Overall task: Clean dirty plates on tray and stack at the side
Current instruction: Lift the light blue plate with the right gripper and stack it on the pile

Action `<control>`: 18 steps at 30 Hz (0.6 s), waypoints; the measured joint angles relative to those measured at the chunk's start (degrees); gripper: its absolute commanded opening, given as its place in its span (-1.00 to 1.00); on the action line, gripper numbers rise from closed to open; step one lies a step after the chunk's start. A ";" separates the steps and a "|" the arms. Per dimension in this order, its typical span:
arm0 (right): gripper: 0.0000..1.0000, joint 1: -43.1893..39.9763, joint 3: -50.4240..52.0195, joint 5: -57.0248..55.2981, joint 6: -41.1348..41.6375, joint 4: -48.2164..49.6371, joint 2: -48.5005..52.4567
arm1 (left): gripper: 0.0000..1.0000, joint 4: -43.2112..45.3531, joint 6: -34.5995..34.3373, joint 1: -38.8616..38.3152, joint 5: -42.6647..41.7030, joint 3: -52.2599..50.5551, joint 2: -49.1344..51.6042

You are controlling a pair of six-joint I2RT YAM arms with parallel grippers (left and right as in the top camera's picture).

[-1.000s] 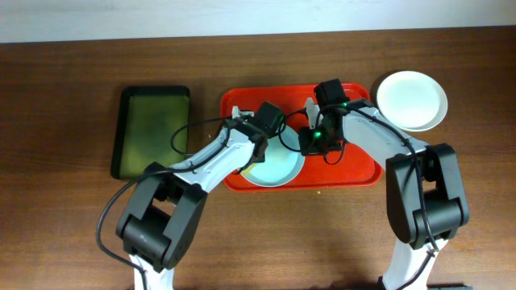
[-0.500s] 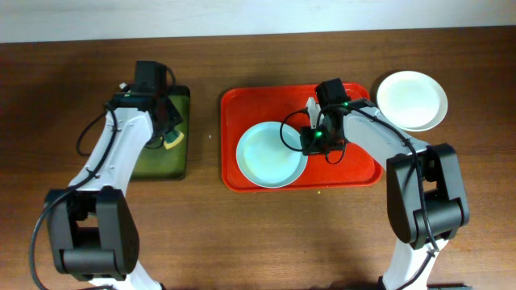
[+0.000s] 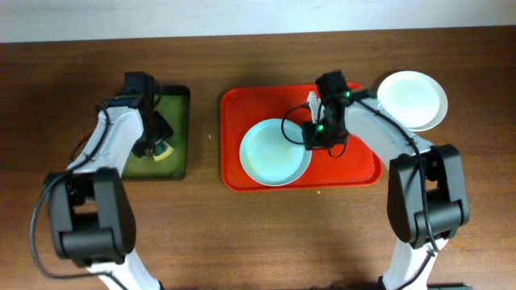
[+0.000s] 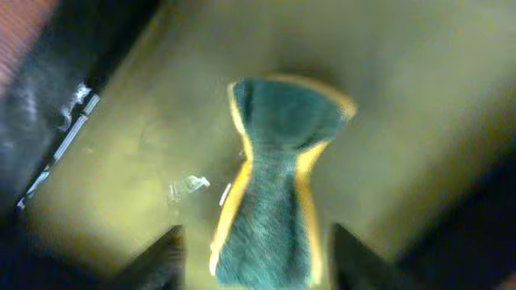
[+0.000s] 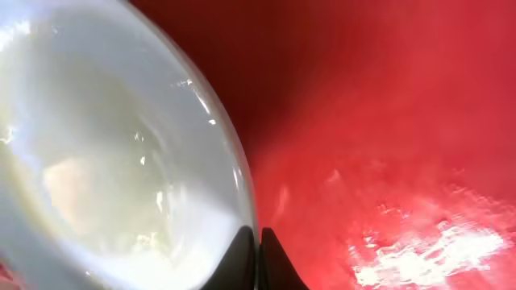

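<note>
A pale blue plate [image 3: 270,153] lies on the red tray [image 3: 355,165]; its glossy inside fills the left of the right wrist view [image 5: 105,153]. My right gripper [image 3: 311,135] is shut on this plate's right rim, its fingertips [image 5: 242,258] pinched together at the edge. A cream-white plate [image 3: 411,98] rests on the table beyond the tray's right corner. My left gripper [image 3: 157,147] hovers open over the dark green tray [image 3: 153,101]. A green and yellow sponge [image 4: 274,193] lies loose between its spread fingers [image 4: 165,258].
Brown wooden table [image 3: 64,201] all round. The dark green tray sits left of the red tray with a strip of table between them. The right arm's cable loops over the red tray's middle [image 3: 290,129].
My left arm swung from the plate on the red tray over to the dark green tray, then opened and let the sponge drop there. The right gripper stayed on the plate's rim.
</note>
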State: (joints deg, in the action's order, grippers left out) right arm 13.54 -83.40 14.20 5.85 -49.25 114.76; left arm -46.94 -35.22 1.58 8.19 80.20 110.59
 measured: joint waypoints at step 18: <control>-0.92 31.76 -24.61 -94.99 -9.01 -18.88 -0.44 | 0.99 -0.42 -0.17 0.00 -1.25 2.43 -10.08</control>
State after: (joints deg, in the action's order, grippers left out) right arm 45.30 -108.01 -80.79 -3.16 -68.14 114.32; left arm -47.35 -35.40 1.58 6.94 82.63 100.51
